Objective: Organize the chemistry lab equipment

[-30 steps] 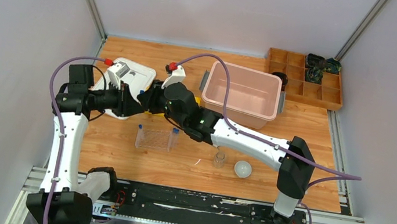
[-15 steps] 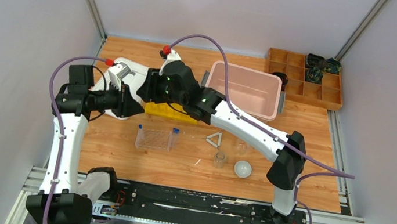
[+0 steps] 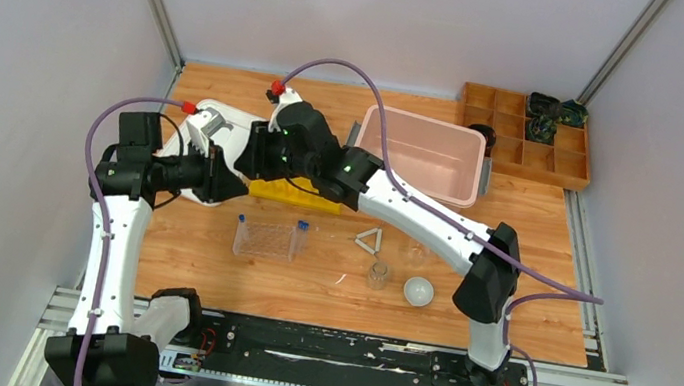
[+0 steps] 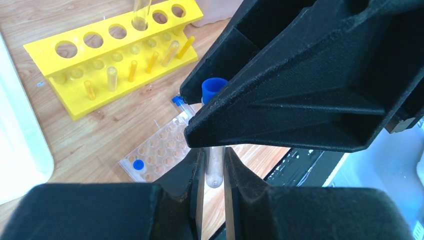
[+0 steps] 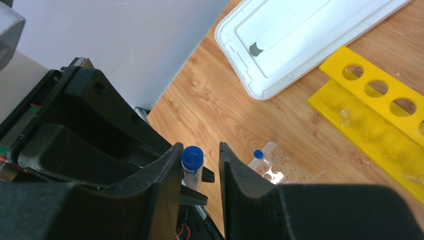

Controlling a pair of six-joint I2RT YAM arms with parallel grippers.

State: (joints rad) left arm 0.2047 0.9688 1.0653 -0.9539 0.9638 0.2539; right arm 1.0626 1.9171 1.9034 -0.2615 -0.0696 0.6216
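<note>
Wooden desk, white walls all round. Left pincer (image 4: 214,156) is clamped on a blue-capped tube (image 4: 215,172), held up off the desk left of centre in the overhead shot, near the yellow rack (image 3: 283,192). Right pincer (image 5: 200,148) sits around the tube's cap with its jaws loose, a gap showing on one side. Clear tube rack (image 3: 265,240), white triangle (image 3: 368,240), glass cup (image 3: 377,276) and round white dish (image 3: 418,291) sit lower centre.
</note>
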